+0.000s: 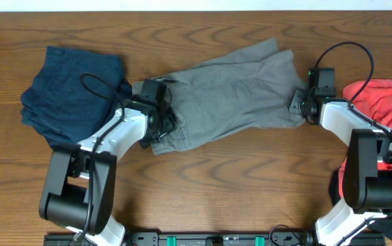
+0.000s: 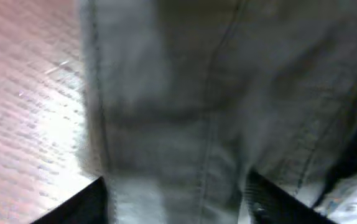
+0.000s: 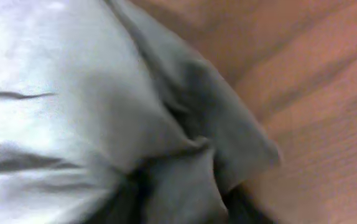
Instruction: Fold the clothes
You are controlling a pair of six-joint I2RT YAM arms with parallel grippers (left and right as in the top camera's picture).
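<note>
The grey shorts [image 1: 230,89] lie spread across the middle of the table, waist end at the left and leg ends at the right. My left gripper [image 1: 160,121] is at the waist end and is closing on the shorts' fabric [image 2: 178,124], which fills the space between its fingers [image 2: 177,202]. My right gripper [image 1: 298,106] is at the leg hem and is closing on a bunched fold of the shorts [image 3: 104,112] between its fingers [image 3: 181,199]. The dark navy garment [image 1: 73,89] lies at the left. The red T-shirt [image 1: 384,102] lies at the right edge.
The wooden table [image 1: 237,184] shows bare in front of the shorts and along the far side. Both arm bases stand at the near edge, left [image 1: 73,191] and right [image 1: 373,184]. Cables loop over the navy garment and near the red T-shirt.
</note>
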